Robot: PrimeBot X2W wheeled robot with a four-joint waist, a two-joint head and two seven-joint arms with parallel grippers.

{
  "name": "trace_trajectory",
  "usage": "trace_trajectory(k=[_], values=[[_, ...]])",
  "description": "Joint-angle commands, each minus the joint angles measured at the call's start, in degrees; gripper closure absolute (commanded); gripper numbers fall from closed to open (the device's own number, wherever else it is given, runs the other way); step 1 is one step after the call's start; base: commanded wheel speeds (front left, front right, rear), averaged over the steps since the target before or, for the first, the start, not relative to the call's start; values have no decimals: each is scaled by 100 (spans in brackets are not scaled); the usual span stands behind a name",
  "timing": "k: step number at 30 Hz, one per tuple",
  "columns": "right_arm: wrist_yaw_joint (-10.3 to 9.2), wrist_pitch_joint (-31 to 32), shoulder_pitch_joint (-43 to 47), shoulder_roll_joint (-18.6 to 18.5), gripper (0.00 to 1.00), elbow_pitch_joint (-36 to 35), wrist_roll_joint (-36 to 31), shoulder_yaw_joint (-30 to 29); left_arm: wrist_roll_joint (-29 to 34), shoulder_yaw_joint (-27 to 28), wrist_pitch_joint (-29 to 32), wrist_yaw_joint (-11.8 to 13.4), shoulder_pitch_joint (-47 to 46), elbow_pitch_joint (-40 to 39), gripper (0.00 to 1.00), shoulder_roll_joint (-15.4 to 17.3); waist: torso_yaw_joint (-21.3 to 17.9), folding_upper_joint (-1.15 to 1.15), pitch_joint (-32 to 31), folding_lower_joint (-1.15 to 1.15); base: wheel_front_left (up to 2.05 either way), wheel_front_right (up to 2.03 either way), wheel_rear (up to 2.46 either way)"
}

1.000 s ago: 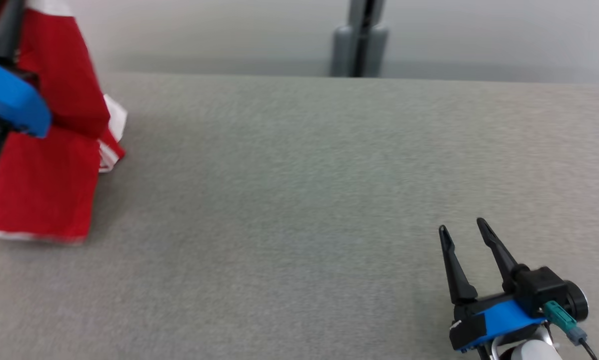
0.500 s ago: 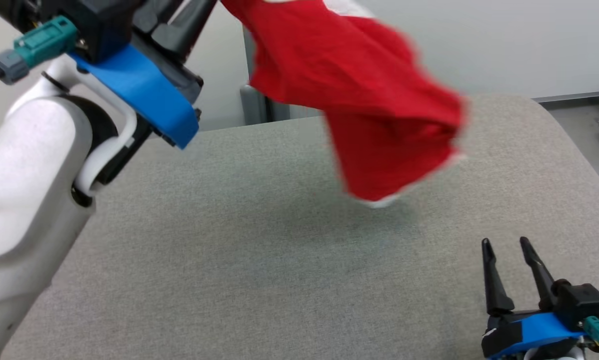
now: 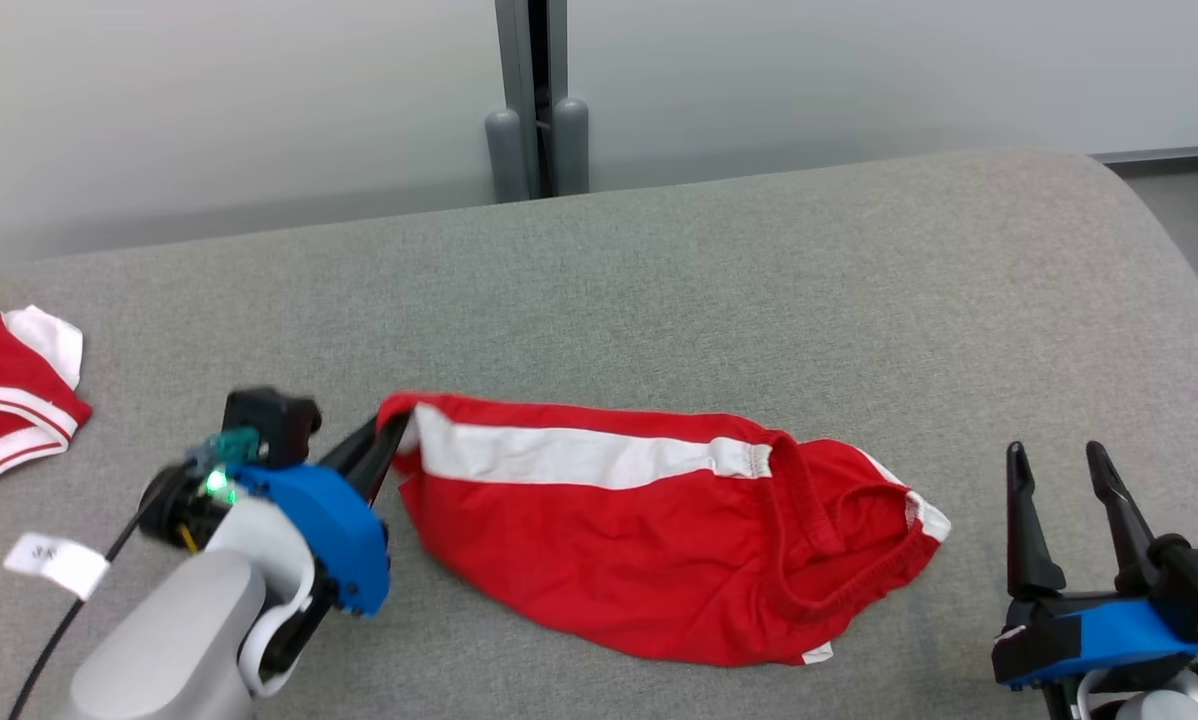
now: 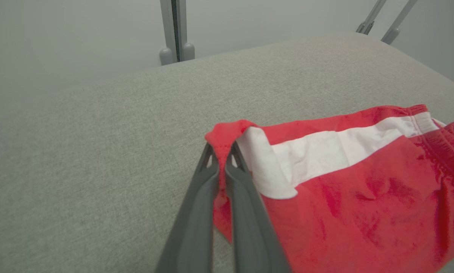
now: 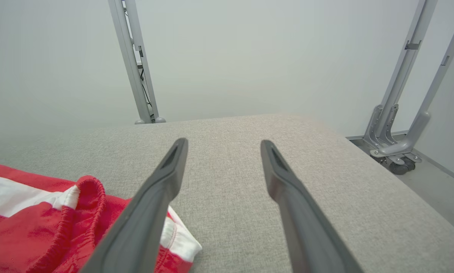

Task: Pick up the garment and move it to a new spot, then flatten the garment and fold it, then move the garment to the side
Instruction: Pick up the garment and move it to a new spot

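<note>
Dropped from mid-air, the limp, light garment [image 3: 659, 560] now sprawls centre-frame, left pincer [image 4: 222, 151] clamped on its left corner, right pincer [image 3: 1056, 457] wide and empty beside the graspable waistband [image 3: 809, 500].

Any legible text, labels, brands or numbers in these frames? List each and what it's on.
None readable.
On the white tag on the left arm's cable, lower left of the head view: small dark marks, too blurred to read.
On the red garment: no print or label visible, just a plain white stripe.
</note>
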Motion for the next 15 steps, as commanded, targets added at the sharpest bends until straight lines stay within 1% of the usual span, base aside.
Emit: trace_trajectory(k=[1,4,6,7,9,10,11,15], values=[[0,-5,-97,-18,0,-9,3,60,-88,52,-107,50,141,355,100,-73,22,0,69,0,0,0,0],[0,-6,-151,-19,0,-20,23,146,-182,96,-197,91,212,876,100,-185,39,0,140,0,0,0,0],[0,-5,-187,-18,0,-26,20,189,-206,102,-268,71,153,1127,100,-248,54,0,171,0,0,0,0],[1,-5,-210,-19,0,-33,13,208,-200,100,-315,57,106,1222,90,-273,64,0,182,0,0,0,0],[1,-6,-235,-19,0,-43,5,239,-167,82,-379,34,15,1373,55,-320,86,0,203,0,0,0,0],[0,-5,-239,-18,0,-40,-1,256,-152,74,-422,15,-14,1433,16,-338,101,0,208,0,0,0,0],[0,-6,-231,-19,0,-36,-5,272,-166,81,-448,7,-37,1498,0,-367,117,0,211,0,0,0,0],[0,-5,-238,-18,0,-19,-14,356,-135,75,-583,-4,-133,1611,0,-458,172,0,206,0,0,0,0]])
